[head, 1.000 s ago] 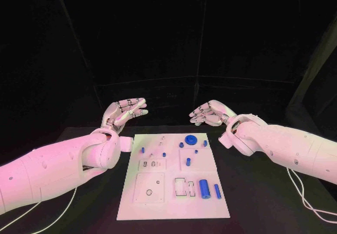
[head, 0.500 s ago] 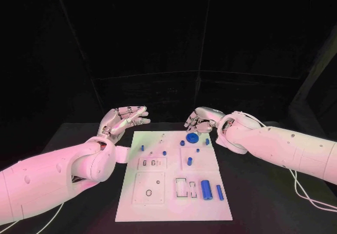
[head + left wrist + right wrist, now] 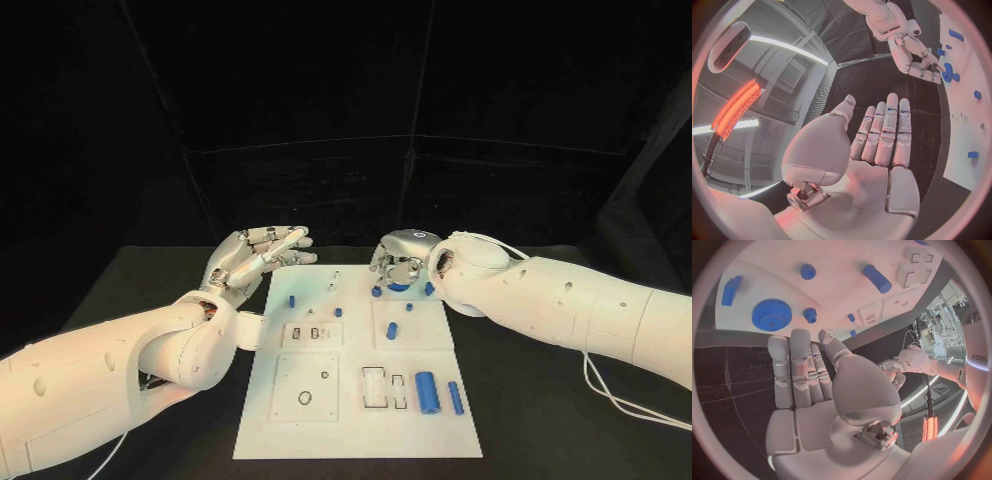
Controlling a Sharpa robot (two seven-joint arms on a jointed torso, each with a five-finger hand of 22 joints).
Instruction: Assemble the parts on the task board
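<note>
Contact has not been made: the right silver hand (image 3: 400,256) is held over the far edge of the white task board (image 3: 353,420), fingers straight, close together and empty, just above the blue toothed gear (image 3: 771,314) lying at the board's far right. The left silver hand (image 3: 257,253) is held flat, fingers extended and empty, beside the board's far left corner. If the right hand is lowered off-centre, the gear could be pushed over the far edge onto the black worktop (image 3: 534,400) or the small blue pegs (image 3: 807,271) nearby could be struck.

Open black table (image 3: 548,400) on both sides of the task board (image 3: 325,425), its near half low and flat apart from two lying blue cylinders (image 3: 426,389), its far end crowded by standing blue parts (image 3: 389,328).
</note>
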